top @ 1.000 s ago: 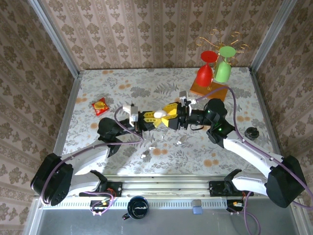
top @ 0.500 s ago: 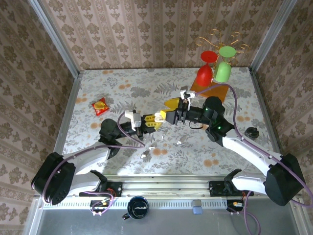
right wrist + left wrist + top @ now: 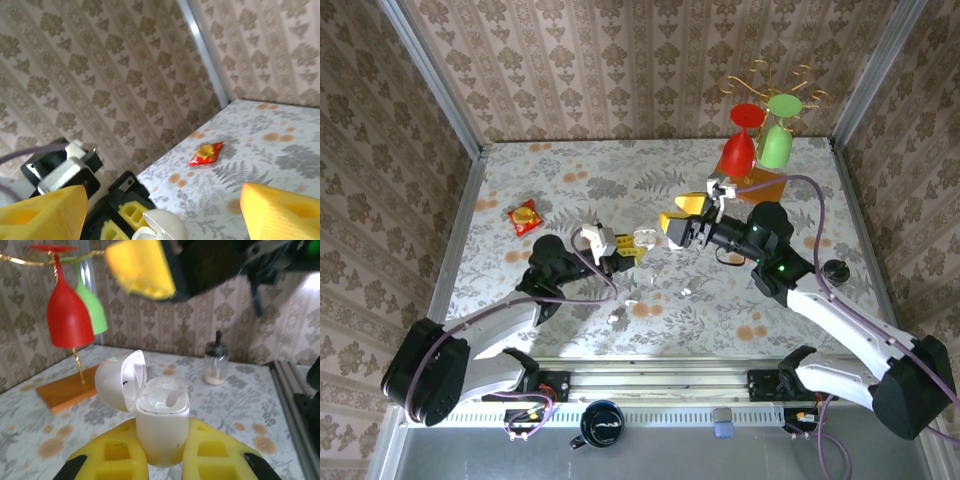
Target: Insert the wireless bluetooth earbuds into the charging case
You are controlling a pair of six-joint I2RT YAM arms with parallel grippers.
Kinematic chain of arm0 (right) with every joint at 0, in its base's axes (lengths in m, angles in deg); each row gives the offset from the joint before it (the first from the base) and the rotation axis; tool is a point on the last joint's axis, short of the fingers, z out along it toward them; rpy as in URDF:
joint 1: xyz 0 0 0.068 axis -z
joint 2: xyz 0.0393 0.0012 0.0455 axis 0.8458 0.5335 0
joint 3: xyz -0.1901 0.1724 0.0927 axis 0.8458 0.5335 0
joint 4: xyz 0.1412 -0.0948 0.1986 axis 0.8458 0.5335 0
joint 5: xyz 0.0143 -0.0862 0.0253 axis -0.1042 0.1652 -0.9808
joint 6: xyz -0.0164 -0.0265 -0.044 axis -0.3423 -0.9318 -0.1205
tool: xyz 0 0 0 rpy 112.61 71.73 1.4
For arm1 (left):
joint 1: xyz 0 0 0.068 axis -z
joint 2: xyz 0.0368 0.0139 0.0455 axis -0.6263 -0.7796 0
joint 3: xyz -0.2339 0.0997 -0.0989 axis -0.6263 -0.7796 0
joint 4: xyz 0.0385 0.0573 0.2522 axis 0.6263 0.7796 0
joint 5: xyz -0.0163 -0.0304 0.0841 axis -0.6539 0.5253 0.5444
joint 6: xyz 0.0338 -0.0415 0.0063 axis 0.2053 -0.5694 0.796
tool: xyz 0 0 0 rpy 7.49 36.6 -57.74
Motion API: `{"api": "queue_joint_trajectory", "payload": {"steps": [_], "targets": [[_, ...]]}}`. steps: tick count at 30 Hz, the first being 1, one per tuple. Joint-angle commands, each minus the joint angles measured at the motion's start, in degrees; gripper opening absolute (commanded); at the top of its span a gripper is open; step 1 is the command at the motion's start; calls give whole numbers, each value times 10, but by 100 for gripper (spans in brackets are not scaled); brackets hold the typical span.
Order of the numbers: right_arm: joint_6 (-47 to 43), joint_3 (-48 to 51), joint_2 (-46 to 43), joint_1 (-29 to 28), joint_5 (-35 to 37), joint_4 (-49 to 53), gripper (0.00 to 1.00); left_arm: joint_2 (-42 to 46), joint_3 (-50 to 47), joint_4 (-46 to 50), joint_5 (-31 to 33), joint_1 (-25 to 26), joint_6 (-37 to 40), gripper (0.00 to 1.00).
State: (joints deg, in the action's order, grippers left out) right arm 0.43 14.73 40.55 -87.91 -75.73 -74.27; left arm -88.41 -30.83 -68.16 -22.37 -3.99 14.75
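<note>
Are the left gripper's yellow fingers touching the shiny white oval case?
Touching: left wrist view shows the white oval case clamped between both yellow fingers.

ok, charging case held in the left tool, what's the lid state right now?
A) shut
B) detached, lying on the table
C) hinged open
C: in the left wrist view the charging case stands upright in the left tool with its lid swung back on the hinge, exposing the inside.
</note>
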Motion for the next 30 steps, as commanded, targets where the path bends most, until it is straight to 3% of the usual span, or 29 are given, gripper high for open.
{"api": "queue_joint_trajectory", "payload": {"steps": [1, 8, 15, 21, 25, 30], "targets": [[-14, 6, -19, 2, 111, 83, 79, 19, 18, 69, 57, 0, 58, 0], [30, -13, 8, 6, 239, 252, 77, 24, -7, 13, 77, 5, 37, 0], [67, -29, 104, 3, 185, 316, 77, 26, -24, 10, 88, 3, 72, 0], [86, -57, 199, -7, 123, 344, 71, 39, -60, -23, 102, -40, 62, 0], [85, -91, 253, -38, 156, 370, 60, 53, -83, -25, 98, -76, 61, 0], [80, -140, 317, -78, 204, 405, 56, 76, -107, -30, 101, -120, 47, 0]]}}
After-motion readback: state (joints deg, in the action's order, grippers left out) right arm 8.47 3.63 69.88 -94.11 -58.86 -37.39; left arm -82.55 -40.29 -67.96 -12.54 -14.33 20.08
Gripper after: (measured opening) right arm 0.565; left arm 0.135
